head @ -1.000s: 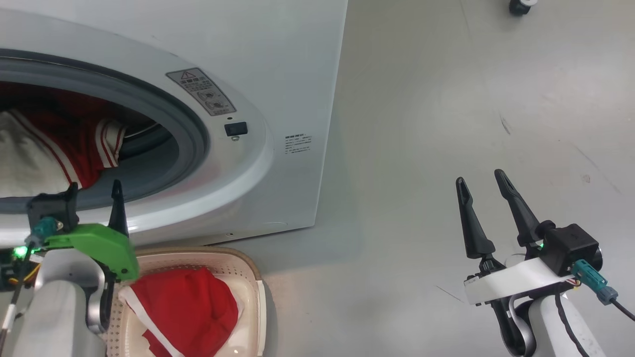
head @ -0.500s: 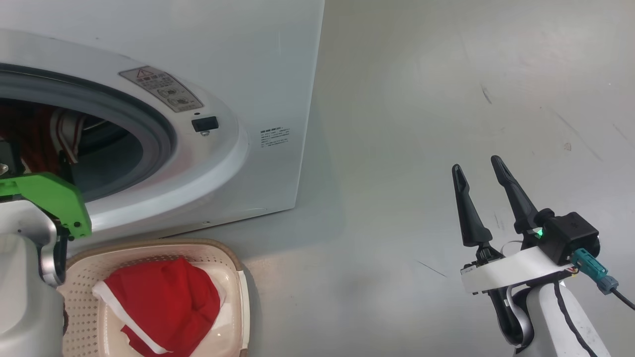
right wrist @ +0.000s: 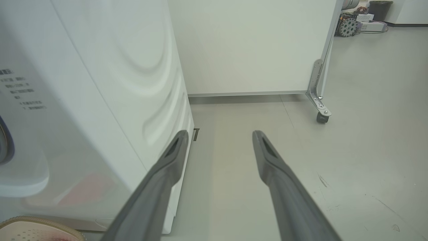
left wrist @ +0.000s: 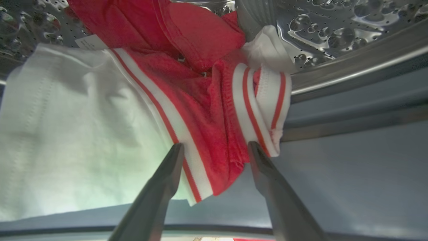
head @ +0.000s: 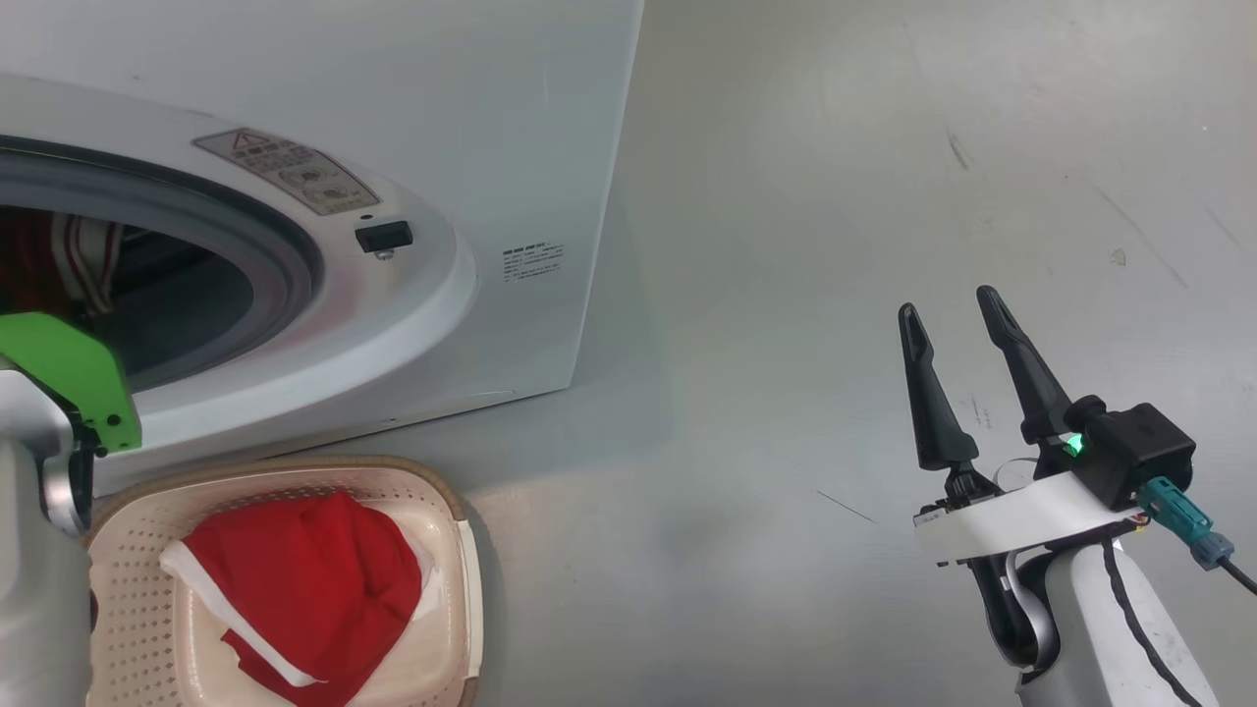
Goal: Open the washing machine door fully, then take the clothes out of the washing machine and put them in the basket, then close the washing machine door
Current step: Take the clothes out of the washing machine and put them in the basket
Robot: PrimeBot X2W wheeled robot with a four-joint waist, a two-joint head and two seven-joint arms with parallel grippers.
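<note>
The white washing machine (head: 550, 147) stands with its grey gasket and drum mouth uncovered; the washing machine door is out of view. Red and white clothes (left wrist: 214, 110) lie in the steel drum, and a striped edge (head: 83, 260) peeks out in the head view. My left gripper (left wrist: 214, 147) is inside the drum mouth, open, its fingers on either side of a red fold with striped trim. The cream basket (head: 462, 560) sits on the floor below the drum mouth with a red garment (head: 304, 579) in it. My right gripper (head: 948, 300) hovers open and empty over the floor to the right.
Grey floor stretches to the right of the washer. In the right wrist view a white wheeled panel (right wrist: 250, 47) stands behind the washer, its caster (right wrist: 321, 117) on the floor. Some equipment (right wrist: 354, 23) lies far back right.
The head camera has turned, shifting the picture left. My left arm has gone further into the drum mouth, so its fingers have left the head view. The right gripper has barely moved.
</note>
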